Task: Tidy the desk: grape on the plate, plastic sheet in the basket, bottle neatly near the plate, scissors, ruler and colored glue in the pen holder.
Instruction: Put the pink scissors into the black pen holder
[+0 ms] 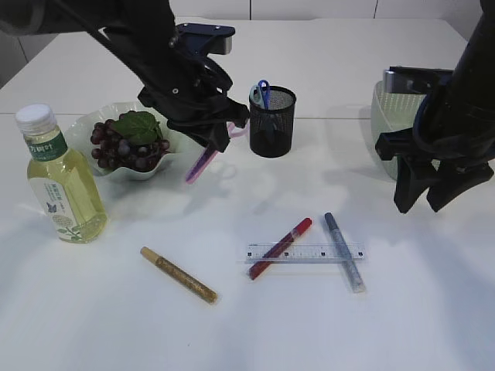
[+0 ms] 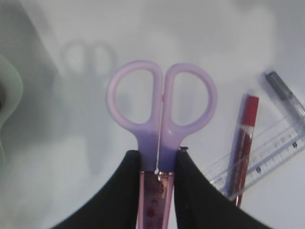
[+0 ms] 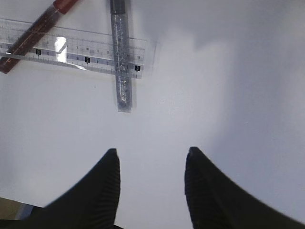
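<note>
My left gripper [image 1: 216,139] is shut on the purple-handled scissors [image 1: 203,164] with a pink blade cover, holding them above the table between the plate and the black mesh pen holder [image 1: 272,122]. In the left wrist view the jaws [image 2: 158,157] clamp the scissors [image 2: 161,119] just below the handle rings. Grapes [image 1: 124,147] lie on the pale green plate [image 1: 85,131]. The bottle [image 1: 62,178] stands at the left. The ruler [image 1: 304,253], red glue [image 1: 280,247] and silver glue [image 1: 344,251] lie together; gold glue [image 1: 179,274] lies apart. My right gripper [image 1: 424,202] [image 3: 151,155] is open and empty. I see no plastic sheet.
A pale green basket [image 1: 384,108] stands at the right, partly behind my right arm. Something with a blue handle [image 1: 263,89] sticks out of the pen holder. The right wrist view shows the ruler [image 3: 71,50], silver glue [image 3: 121,62] and red glue [image 3: 33,36].
</note>
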`<action>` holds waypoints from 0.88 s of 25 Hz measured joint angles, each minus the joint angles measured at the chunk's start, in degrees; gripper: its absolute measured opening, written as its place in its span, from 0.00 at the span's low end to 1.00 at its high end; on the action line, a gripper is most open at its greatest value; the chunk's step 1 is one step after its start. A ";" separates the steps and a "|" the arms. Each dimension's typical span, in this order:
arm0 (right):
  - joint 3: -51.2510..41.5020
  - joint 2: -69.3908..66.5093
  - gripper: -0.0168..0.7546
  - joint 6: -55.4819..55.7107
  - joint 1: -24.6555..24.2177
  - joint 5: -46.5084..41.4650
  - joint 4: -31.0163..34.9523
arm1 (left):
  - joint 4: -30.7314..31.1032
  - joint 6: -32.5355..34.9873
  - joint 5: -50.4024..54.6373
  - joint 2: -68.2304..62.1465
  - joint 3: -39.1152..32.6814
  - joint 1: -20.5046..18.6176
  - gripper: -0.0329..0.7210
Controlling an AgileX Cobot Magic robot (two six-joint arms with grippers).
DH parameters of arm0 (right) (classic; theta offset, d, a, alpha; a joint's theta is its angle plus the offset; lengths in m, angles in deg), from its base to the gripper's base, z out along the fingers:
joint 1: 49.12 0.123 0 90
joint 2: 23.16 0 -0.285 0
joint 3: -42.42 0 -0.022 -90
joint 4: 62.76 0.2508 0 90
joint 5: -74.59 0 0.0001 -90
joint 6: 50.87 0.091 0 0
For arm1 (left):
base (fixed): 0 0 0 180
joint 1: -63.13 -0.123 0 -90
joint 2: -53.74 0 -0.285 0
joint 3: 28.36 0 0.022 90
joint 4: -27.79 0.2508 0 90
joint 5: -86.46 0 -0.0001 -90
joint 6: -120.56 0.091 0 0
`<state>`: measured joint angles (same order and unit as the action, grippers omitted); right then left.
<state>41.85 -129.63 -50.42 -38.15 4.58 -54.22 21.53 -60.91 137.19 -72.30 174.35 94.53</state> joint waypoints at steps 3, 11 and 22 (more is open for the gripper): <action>0.00 0.00 0.49 0.00 0.00 0.00 0.00 | 0.00 0.00 -11.56 2.02 -6.18 0.00 0.23; 0.00 0.00 0.49 0.00 0.00 0.00 0.00 | 0.52 0.00 -35.22 2.29 -9.29 0.00 0.23; 0.00 0.00 0.49 0.00 0.00 0.10 0.00 | 0.65 0.00 -60.21 -0.91 -9.29 0.00 0.23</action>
<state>41.85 -129.63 -50.42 -38.15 4.68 -54.22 22.18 -60.91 76.98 -73.21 165.06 94.53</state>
